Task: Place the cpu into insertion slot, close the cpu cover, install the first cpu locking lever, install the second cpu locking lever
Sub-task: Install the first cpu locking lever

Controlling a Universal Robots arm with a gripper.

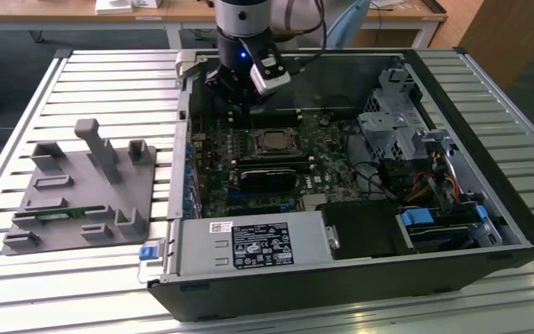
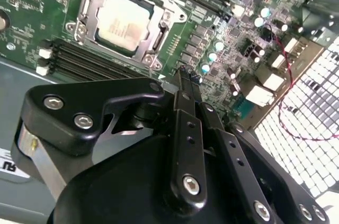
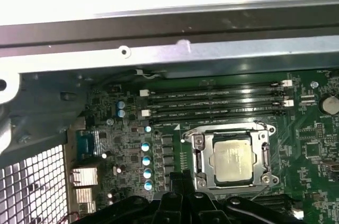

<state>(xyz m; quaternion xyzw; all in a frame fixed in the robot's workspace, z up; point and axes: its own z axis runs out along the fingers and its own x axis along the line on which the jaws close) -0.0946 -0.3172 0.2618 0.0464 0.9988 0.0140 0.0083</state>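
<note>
Cpu (image 2: 123,23) lay seated in the insertion slot (image 2: 150,8) with its silvery top facing up. The cpu cover (image 2: 87,7) lay flat around it, so the chip showed through the square window in both wrist views. In the exterior view the socket sat near the centre of the frame, on the green motherboard (image 1: 327,167) inside the open computer case (image 1: 341,292). The gripper (image 1: 239,110) hung in the upper middle of that frame, just above the socket in the picture and not touching it. Its jaws were drawn narrow, the fingers (image 2: 185,128) close together with nothing between them. Whether the locking levers were latched could not be told. A grey fixture plate (image 1: 81,188) stood on the slatted table (image 1: 26,292) at the exterior view's left, close beside the case.
</note>
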